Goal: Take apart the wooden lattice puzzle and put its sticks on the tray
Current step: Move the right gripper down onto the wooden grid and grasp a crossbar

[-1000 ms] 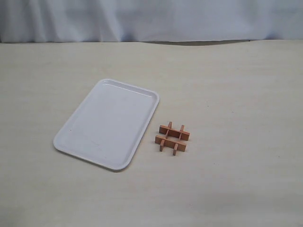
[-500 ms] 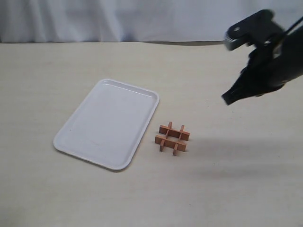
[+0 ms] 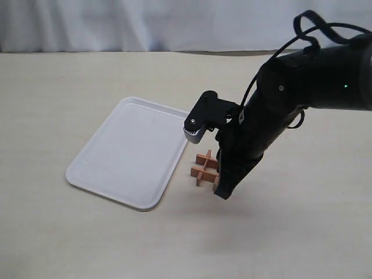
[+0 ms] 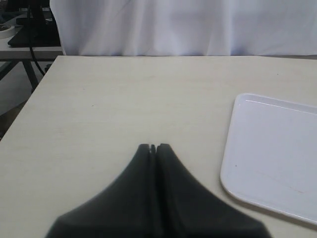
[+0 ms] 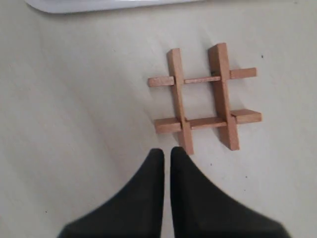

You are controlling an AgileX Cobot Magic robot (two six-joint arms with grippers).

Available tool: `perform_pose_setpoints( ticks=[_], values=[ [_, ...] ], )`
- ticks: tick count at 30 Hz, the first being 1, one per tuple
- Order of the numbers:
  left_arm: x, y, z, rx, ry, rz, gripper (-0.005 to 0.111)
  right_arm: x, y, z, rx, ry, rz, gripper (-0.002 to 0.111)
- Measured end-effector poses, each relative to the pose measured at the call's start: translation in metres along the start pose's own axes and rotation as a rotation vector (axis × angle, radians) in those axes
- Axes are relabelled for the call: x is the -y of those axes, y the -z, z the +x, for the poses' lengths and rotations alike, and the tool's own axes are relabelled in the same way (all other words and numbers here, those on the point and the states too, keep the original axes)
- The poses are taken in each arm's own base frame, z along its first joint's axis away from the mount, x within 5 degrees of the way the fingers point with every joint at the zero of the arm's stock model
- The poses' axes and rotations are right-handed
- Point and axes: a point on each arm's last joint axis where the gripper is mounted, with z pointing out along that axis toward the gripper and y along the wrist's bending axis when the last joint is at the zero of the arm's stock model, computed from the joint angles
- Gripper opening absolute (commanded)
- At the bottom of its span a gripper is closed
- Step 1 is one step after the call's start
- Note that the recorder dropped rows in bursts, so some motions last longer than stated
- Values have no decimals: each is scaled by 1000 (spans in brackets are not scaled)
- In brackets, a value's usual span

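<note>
Exterior view: the wooden lattice puzzle (image 3: 202, 171) sits whole on the tabletop (image 3: 302, 232) at centre frame, just right of the tray (image 3: 128, 151). A second ago no arm showed. Now the right hand (image 3: 222, 192), pinched narrow and empty, has dropped beside it, so disassembly is only starting.

The right arm (image 3: 302, 81) slants steeply downward, right tool (image 5: 163, 150) closed; the left tool (image 4: 153, 147) is closed too.
</note>
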Motion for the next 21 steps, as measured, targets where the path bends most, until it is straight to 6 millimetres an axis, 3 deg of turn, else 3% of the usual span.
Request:
perform_pose_setpoints(
  ticks=[8, 15, 21],
  values=[
    [0, 0, 0, 0, 0, 0, 0, 0, -16, 1, -39, 12, -16, 40],
    [0, 0, 0, 0, 0, 0, 0, 3, -41, 7, -130, 73, -12, 40],
    [0, 0, 0, 0, 0, 0, 0, 6, -49, 6, -119, 87, 8, 40]
  ],
)
